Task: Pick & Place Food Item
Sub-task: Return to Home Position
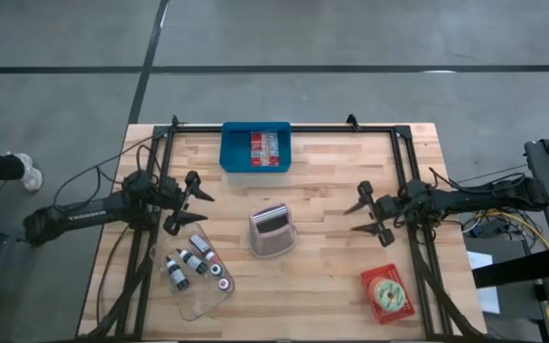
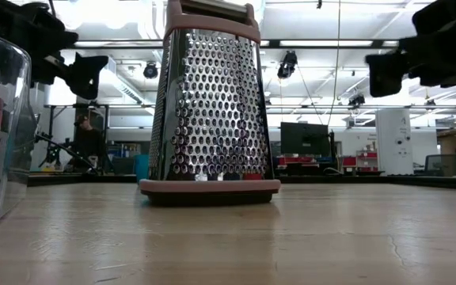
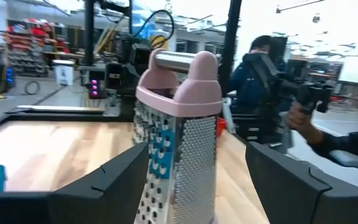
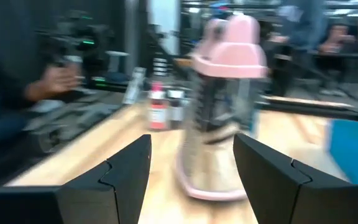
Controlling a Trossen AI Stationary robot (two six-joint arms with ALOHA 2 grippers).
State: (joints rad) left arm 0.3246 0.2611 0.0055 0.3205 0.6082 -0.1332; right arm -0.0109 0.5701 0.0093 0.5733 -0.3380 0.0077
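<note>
A pink-trimmed metal box grater [image 1: 273, 231] stands upright on its base at the table's middle, between my two grippers. A doughnut [image 1: 386, 293] lies in a red tray at the near right. A blue bin [image 1: 255, 148] at the far edge holds a red and white packet. My left gripper [image 1: 203, 208] is open and empty, left of the grater and raised above the table. My right gripper [image 1: 353, 219] is open and empty, right of the grater. Each wrist view shows the grater [image 3: 179, 124] [image 4: 225, 106] ahead between the spread fingers.
A clear container [image 1: 193, 272] with several small bottles sits at the near left, close under my left arm. A black frame [image 1: 403, 162] runs around the table. There is bare wood between the grater and the red tray [image 1: 375, 276]. People show in the room beyond the table.
</note>
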